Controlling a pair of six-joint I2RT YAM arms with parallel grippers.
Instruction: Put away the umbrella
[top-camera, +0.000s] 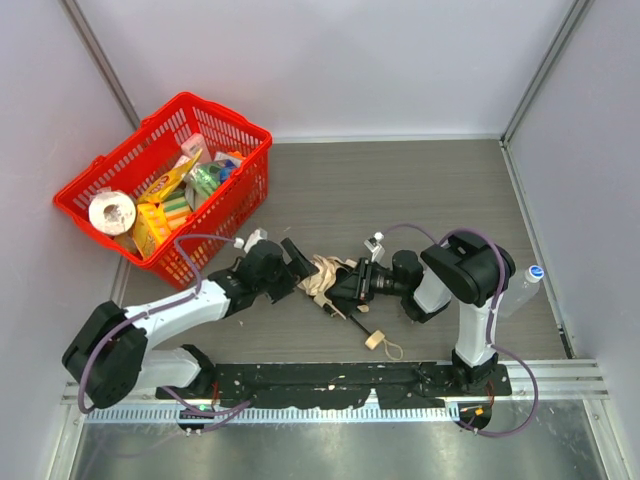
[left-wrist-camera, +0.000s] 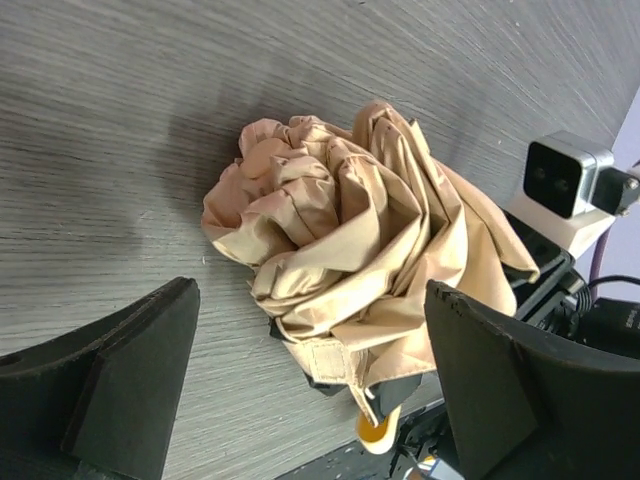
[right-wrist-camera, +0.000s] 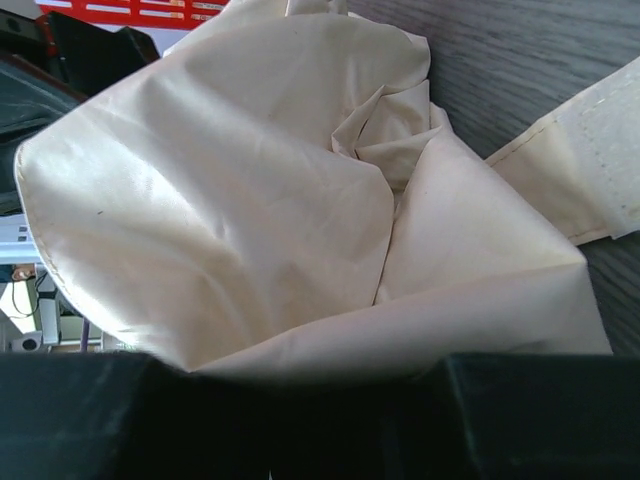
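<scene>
Right gripper (top-camera: 347, 284) clamps the umbrella (top-camera: 322, 272), its fingertips buried under beige fabric. Left gripper (top-camera: 300, 256) gapes wide, flanking the bundle's other end. Behind it, the red basket (top-camera: 232, 117) holds a white roll (top-camera: 110, 212) and packets.

red basket (top-camera: 243, 190): far-left corner, upright | white roll (top-camera: 112, 212): inside basket | bottle (top-camera: 522, 288): right wall, seemingly clear plastic

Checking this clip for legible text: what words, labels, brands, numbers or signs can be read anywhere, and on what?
No text can be read in any view.
On the packets in the red basket: coloured print, too small to read.
On the bottle: no legible label.
On the umbrella: plain fabric, no print showing.
</scene>
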